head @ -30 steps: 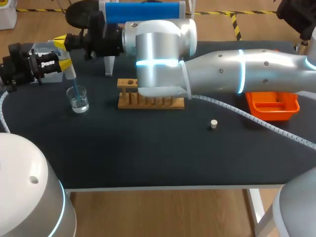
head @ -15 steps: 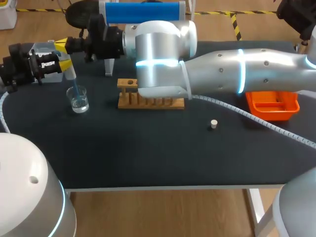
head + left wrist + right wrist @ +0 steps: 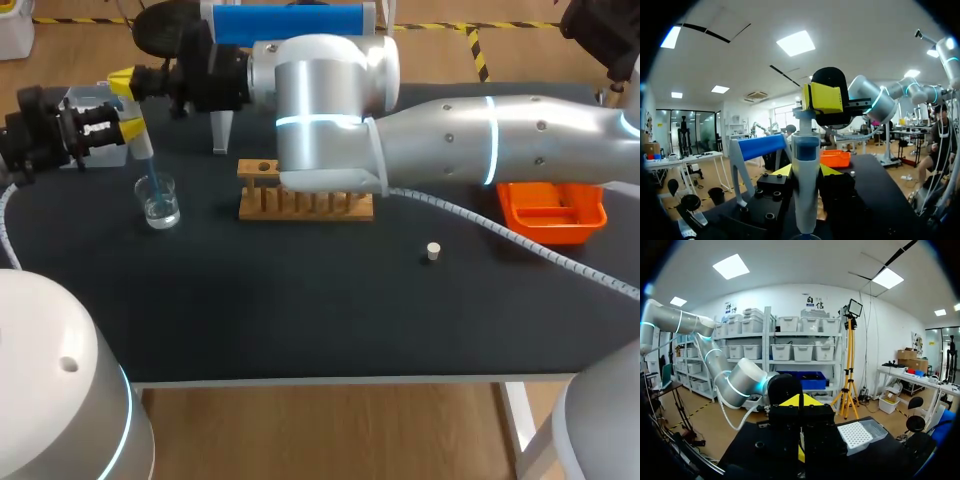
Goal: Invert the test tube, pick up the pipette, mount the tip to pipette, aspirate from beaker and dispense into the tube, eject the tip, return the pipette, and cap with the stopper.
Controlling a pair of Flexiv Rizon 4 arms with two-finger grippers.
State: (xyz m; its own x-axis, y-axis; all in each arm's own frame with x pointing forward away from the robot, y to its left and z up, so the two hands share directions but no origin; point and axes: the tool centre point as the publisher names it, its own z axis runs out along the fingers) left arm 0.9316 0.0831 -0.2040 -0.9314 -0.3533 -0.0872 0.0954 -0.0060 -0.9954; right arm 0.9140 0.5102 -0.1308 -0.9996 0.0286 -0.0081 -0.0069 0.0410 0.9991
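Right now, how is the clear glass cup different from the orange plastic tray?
The clear glass beaker is round and see-through; the orange plastic tray is boxy and solid-coloured. The beaker stands at the table's left with a blue pipette tip dipped in; the tray sits right, partly hidden by my right arm. Both stand open-topped on the black table.

Bright, even overhead light; soft shadows, glare on rt arm point(image 3: 330, 90)

Black matte table point(image 3: 300, 330), pale front edge, white leg under right front corner; wooden floor point(image 3: 330, 430) beneath.
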